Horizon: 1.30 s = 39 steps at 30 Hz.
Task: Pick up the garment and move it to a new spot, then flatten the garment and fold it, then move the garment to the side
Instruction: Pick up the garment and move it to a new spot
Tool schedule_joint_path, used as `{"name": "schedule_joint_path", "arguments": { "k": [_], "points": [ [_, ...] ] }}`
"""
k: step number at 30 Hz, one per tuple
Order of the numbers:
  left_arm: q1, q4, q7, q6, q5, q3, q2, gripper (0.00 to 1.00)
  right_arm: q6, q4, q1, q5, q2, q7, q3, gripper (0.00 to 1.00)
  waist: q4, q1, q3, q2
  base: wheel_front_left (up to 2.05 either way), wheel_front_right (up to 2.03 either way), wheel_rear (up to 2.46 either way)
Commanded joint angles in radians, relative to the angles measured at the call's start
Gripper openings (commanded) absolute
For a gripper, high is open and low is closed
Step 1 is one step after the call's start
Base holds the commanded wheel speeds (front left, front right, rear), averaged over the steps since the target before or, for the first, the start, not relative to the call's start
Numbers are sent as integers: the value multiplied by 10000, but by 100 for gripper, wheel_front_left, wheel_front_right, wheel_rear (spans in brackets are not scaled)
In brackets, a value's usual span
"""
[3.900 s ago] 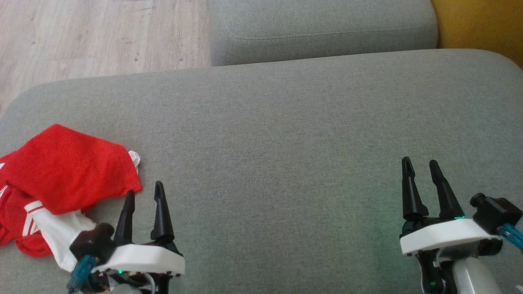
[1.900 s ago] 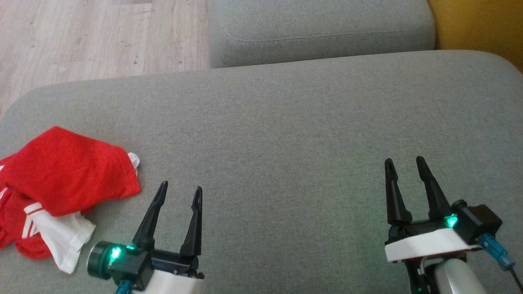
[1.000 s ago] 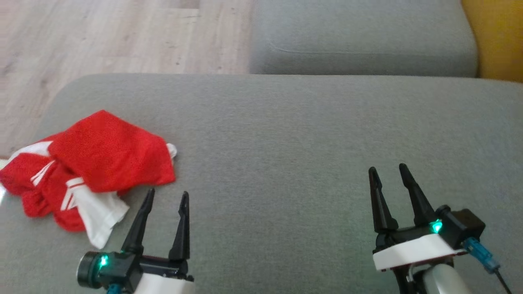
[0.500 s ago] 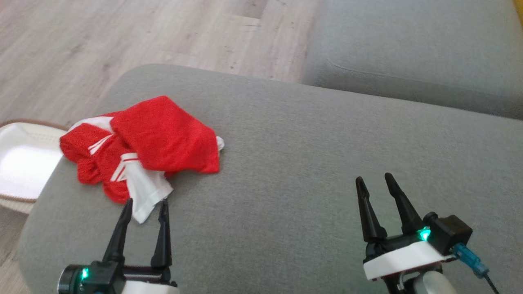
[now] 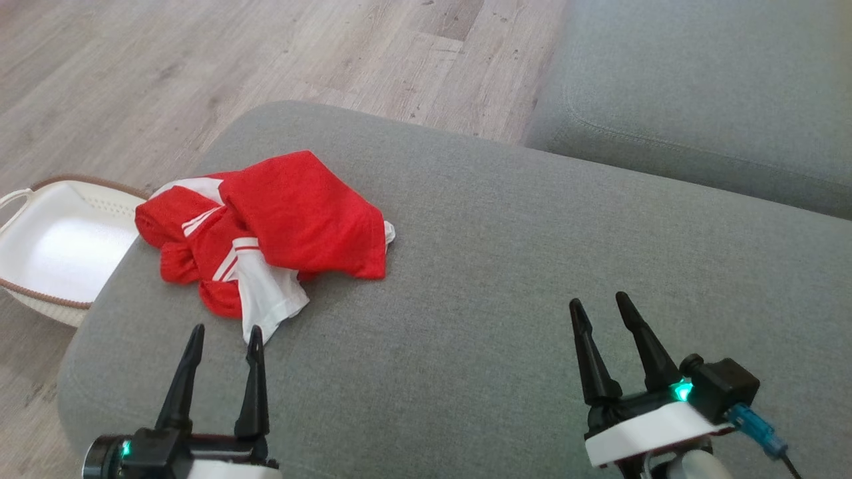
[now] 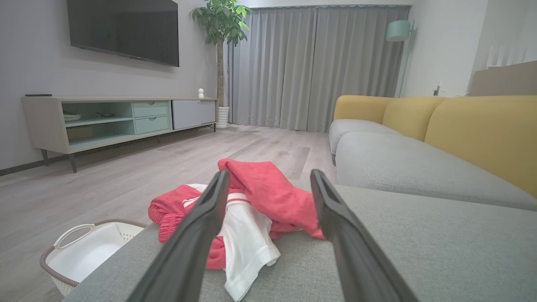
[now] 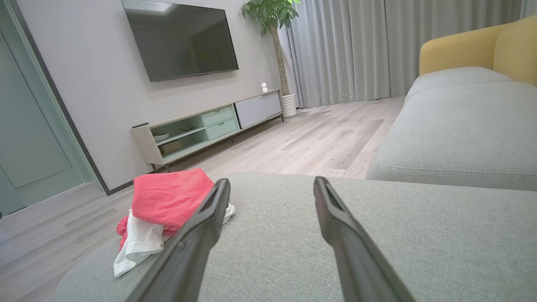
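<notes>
On the wood floor (image 5: 200, 53) at the far left stands a white basket (image 5: 60, 253), tucked against the corner of the grey cushion (image 5: 499, 279). Just to its right the red garment (image 5: 299, 213) lies crumpled on the left part of that cushion, near the edge, with white stripes showing and a white piece (image 5: 269, 299) trailing toward the robot. The left gripper (image 5: 226, 329) hovers just short of that white piece, fingers spread apart and holding nothing – in the left wrist view the garment sits framed between them. Well to the right, over bare cushion, the right gripper (image 5: 598, 299) is likewise spread and empty. Beyond it lies the grey sofa seat (image 5: 699, 100).
</notes>
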Motion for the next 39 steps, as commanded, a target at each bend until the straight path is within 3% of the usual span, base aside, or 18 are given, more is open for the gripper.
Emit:
{"name": "schedule_joint_path", "arguments": {
  "k": [1, 11, 19, 25, 26, 29, 38, 39],
  "points": [
    [-282, -387, -80, -12, 31, 418, -43, 100, 77, -313, -263, -4, -66, -109, 189, 100, -4, 1, 64, 0, 0, 0, 0],
    [-1517, 98, -80, -226, 291, 867, 316, 100, 77, -354, -537, -481, -66, -109, -221, 100, -258, 1, 1157, 0, 0, 0, 0],
    [-3834, 1972, -80, -393, 10, 623, 1649, 100, 77, -414, -1078, -1020, -66, -109, -718, 100, -742, 1, 2350, 0, 0, 0, 0],
    [-5765, 4285, 59, -410, -1454, -659, 3127, 100, 77, -498, -1321, -1317, -66, -109, -1138, 100, -1076, 1, 3008, 0, 0, 0, 0],
    [-6350, 4938, 320, -411, -2172, -1271, 3526, 100, 77, -543, -1366, -1396, -66, -109, -1331, 100, -1098, 1, 3194, 0, 0, 0, 0],
    [-7062, 5761, 786, -412, -3135, -1979, 3973, 100, 77, -601, -1442, -1481, -66, -109, -1426, 100, -1152, 1, 3427, 0, 0, 0, 0],
    [-8281, 7638, 1473, -413, -4730, -3423, 4435, 100, 77, -682, -1692, -1567, -66, -109, -1526, 100, -1379, 1, 3928, 0, 0, 0, 0],
    [-8357, 7748, 1468, -413, -4870, -3564, 4454, 54, 77, -686, -1691, -1567, -66, -109, -1516, 100, -1393, 1, 3949, 0, 0, 0, 0]
  ]
}}
